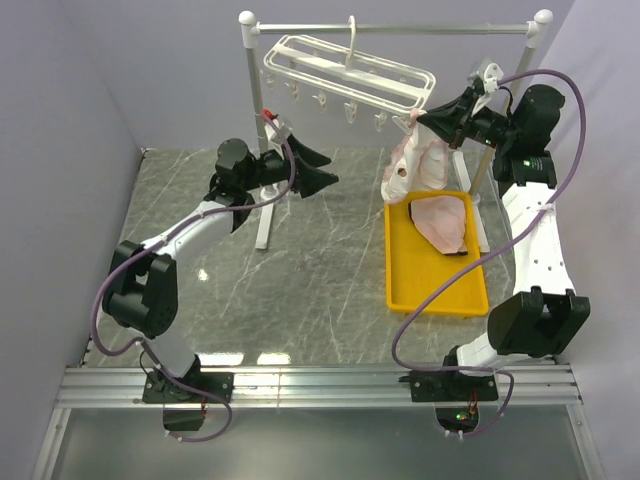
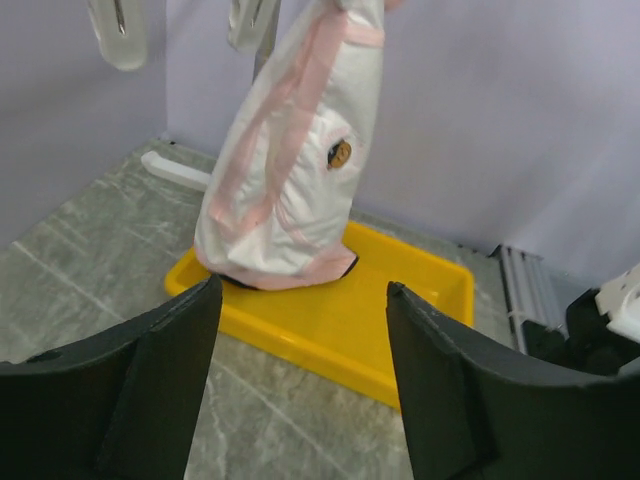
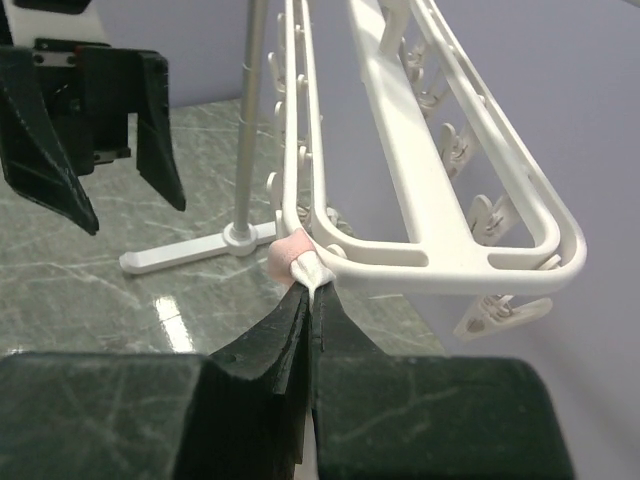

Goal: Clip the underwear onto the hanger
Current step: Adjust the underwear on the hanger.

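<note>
Underwear in pale pink and white hangs from the right gripper, whose jaws are pressed together on a small pinch of the fabric's top edge, right up against the rounded end of the white hanger. From the pictures it cannot be told whether any of the clips has hold of the cloth. In the overhead view the garment drops from that end of the hanger toward the far end of the yellow tray. A second pair of briefs lies flat in the tray. The hanger is suspended by its hook from the grey rail stand at the back of the marble-patterned table, tilted so that its right end sits lower. The left gripper is poised in the air near the stand's left post, well apart from the garment. Its jaws are spread wide and hold nothing. Its wrist camera looks between the two black fingers at the hanging underwear, which bears a small orange-brown mark on one side and pink banding along its seams. The lower edge of the garment reaches down to the tray's far end.
</note>
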Controlling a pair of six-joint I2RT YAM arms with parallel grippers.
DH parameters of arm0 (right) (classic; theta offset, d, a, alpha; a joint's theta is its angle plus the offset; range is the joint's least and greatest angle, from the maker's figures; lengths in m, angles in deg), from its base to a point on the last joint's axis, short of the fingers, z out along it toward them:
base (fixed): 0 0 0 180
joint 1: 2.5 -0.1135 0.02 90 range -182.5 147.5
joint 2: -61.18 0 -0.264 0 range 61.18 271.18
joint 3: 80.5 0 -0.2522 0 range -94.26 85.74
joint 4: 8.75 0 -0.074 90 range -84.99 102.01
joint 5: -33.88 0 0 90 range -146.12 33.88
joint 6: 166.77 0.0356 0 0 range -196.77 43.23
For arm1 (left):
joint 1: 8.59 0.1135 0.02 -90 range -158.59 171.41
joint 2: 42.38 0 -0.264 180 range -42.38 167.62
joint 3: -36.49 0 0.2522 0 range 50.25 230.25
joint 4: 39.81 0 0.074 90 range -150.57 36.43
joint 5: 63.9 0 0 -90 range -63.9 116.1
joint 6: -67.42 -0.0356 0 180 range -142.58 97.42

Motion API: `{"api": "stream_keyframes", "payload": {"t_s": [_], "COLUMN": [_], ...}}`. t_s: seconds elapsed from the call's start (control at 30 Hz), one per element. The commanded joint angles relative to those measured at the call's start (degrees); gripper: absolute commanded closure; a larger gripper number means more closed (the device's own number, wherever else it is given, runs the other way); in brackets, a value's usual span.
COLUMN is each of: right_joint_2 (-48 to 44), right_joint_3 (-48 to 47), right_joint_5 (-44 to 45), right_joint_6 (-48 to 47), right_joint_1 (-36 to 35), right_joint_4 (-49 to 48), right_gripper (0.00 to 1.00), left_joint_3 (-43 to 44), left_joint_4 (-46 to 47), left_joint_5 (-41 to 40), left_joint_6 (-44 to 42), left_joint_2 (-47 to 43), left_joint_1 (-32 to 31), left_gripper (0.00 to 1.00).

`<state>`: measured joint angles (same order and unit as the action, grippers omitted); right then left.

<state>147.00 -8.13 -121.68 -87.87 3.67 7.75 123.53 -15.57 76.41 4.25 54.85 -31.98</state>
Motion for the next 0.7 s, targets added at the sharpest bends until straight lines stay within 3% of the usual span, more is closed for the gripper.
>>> {"api": "stream_keyframes", "payload": {"t_s": [0.0, 0.1, 0.2, 0.43, 0.53, 0.67], "right_joint_2": [0.5, 1.0, 2.2, 3.5, 3.7, 3.1], "right_joint_3": [-3.3, -4.0, -5.7, -7.6, -8.6, -9.3], "right_joint_5": [0.8, -0.4, -1.7, -3.6, -4.5, -5.5], "right_joint_6": [-2.9, -3.5, -3.1, -1.0, 0.7, 1.2], "right_joint_1": [0.4, 0.4, 0.4, 0.4, 0.4, 0.5], "right_joint_4": [1.5, 2.4, 3.7, 2.8, 2.8, 3.5], "right_gripper": [1.00, 1.00, 1.00, 1.00, 1.00, 1.00], "left_joint_3": [-2.8, -5.6, -3.9, 5.5, 10.6, 15.9], "left_joint_4": [-3.2, 4.8, 11.6, 28.9, 31.0, 32.7], "left_joint_5": [1.8, 2.0, 0.9, -7.1, -10.5, -10.6], "left_joint_6": [-10.6, -12.7, -7.1, 17.3, 23.9, 28.4], "left_joint_2": [-1.5, 0.6, 6.4, 21.9, 28.1, 32.0], "left_joint_1": [-0.5, -2.1, -3.4, -5.9, -6.0, -7.1], "left_gripper": [0.29, 0.31, 0.31, 0.30, 0.21, 0.19]}}
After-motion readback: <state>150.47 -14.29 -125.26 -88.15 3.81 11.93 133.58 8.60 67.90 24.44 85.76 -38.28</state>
